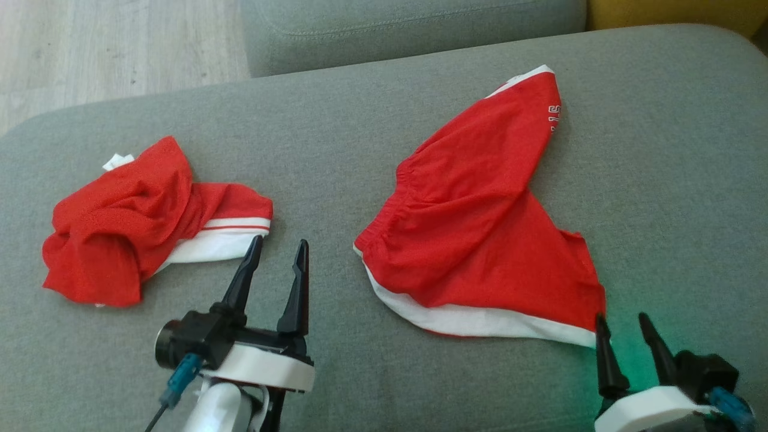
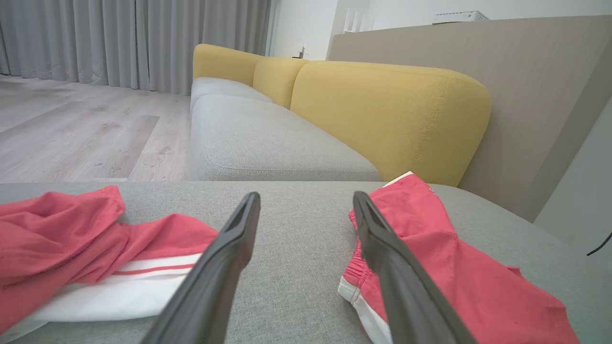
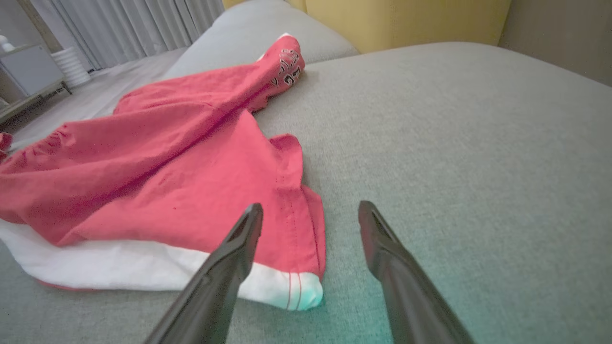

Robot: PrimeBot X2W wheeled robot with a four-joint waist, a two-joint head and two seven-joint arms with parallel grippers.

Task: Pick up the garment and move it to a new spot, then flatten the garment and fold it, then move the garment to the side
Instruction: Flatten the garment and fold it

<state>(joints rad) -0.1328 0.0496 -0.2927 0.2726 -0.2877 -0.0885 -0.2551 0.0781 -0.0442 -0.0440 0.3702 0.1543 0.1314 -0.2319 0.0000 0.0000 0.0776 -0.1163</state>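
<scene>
The left pincer point(image 1: 280, 240) and right pincer point(image 1: 620, 316) are spread, empty. The red shorts point(image 1: 480, 228) just ahead of the right one look light and limp; pinch the white hem point(image 1: 480, 321).

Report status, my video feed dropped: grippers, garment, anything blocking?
Left gripper open, empty, between the two garments. Right gripper open, empty, at spread red garment's near corner. Crumpled red garment apart to the left; nothing blocking.

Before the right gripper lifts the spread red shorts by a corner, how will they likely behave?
The red shorts look thin and creased, so they would probably hang limp and drape. They seem light, so one corner pinch likely lifts them. On the textured grey cushion, a push would probably bunch them, not slide them.
</scene>
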